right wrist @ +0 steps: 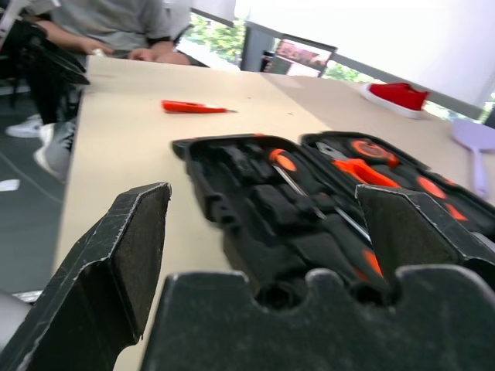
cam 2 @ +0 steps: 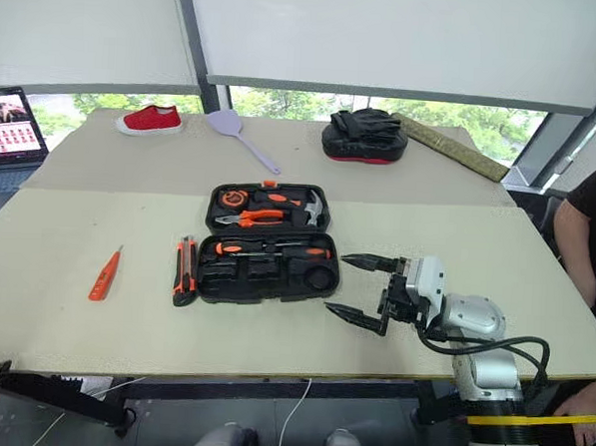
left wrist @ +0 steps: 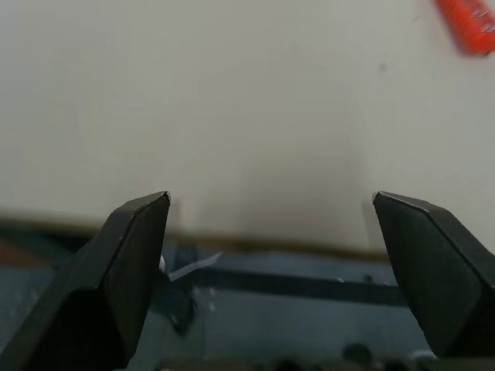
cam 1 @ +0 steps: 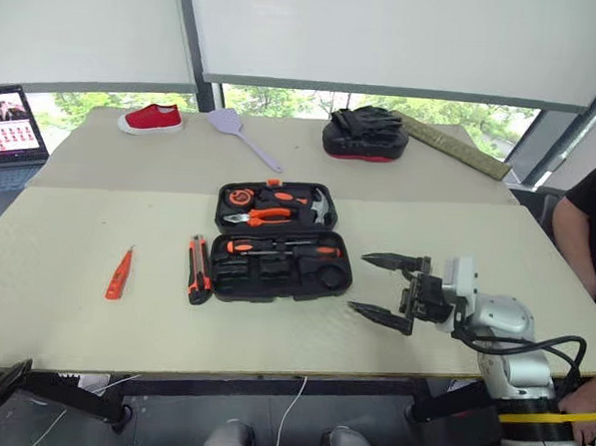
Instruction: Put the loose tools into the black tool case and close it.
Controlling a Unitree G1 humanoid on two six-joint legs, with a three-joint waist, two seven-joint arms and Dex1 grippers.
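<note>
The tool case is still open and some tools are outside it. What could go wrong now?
1. The utility knife lies tight against the black tool case; picking it up might nudge the case and jostle the tools already in their slots.
2. The small orange screwdriver lies off by itself and could be forgotten before closing.
3. The open right gripper hovers close beside the case and might bump it.

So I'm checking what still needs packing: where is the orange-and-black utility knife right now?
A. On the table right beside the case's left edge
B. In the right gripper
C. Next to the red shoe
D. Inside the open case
A: the utility knife lies on the table against the left side of the open black tool case, outside its slots.
</note>
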